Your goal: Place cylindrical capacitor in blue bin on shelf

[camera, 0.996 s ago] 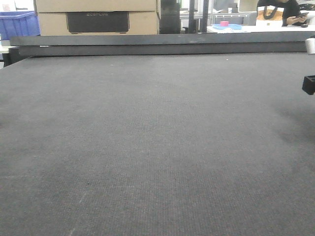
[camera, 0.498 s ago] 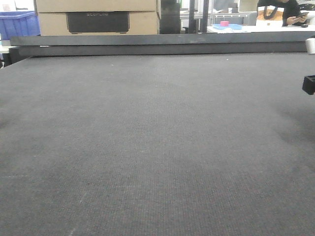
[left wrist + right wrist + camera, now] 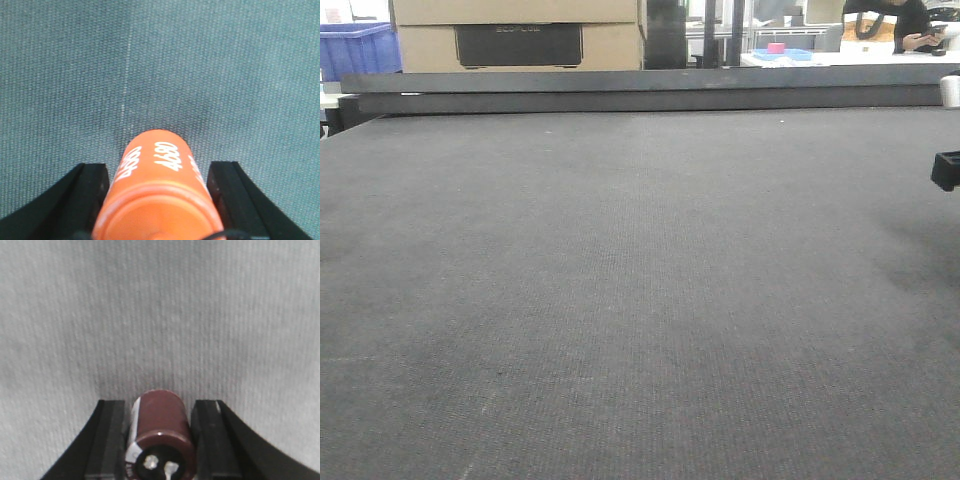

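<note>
In the right wrist view my right gripper is shut on a brown cylindrical capacitor. Its two metal terminals face the camera, and it is held just over the grey mat. In the left wrist view my left gripper is shut on an orange cylinder printed with "4680", also over the mat. The steel shelf is out of view. A blue bin shows far back at the left in the front view, beyond the table.
The dark grey mat fills the front view up to a raised dark back rail. Cardboard boxes stand behind it. A black arm part and a white object show at the right edge. A person sits far right.
</note>
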Controlling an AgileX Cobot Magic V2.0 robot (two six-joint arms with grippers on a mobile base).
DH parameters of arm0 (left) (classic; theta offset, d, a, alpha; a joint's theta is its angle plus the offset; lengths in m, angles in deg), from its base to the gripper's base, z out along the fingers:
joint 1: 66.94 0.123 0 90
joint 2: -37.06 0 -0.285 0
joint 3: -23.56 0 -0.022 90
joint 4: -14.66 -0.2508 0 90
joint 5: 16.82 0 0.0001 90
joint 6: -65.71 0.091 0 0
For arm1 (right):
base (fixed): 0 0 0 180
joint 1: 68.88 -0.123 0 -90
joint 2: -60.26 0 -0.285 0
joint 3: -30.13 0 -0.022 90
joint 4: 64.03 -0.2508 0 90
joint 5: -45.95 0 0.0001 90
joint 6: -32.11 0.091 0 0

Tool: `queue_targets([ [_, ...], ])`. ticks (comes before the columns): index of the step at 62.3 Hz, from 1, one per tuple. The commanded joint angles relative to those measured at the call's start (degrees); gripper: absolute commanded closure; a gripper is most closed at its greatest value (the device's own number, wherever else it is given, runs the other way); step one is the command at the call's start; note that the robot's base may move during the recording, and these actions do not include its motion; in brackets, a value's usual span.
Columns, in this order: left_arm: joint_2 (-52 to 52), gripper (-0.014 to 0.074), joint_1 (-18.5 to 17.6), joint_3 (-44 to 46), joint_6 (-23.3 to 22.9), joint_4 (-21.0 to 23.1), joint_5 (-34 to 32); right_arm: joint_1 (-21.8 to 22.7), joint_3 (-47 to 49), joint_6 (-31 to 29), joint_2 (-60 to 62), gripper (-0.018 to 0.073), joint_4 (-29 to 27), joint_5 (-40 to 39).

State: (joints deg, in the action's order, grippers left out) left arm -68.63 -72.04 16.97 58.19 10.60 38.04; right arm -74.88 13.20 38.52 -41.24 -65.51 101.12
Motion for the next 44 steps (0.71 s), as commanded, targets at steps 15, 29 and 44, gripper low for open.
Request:
queue_targets([
  [15,6.50,0.0707,0.11,0.36,12.36,10.02,-0.45,0.23,0.23,-0.23,4.63,0.0722,-0.04,-3.33],
  [29,14.15,0.0707,0.11,-2.23,19.60,18.01,-6.49,0.23,0.13,-0.23,12.00,0.0722,-0.04,-9.58],
  [44,26.32,0.0707,0.11,-14.08,22.78,23.37,-24.32,0.23,-5.47,-0.23,22.38,0.0722,1.48,-25.80],
])
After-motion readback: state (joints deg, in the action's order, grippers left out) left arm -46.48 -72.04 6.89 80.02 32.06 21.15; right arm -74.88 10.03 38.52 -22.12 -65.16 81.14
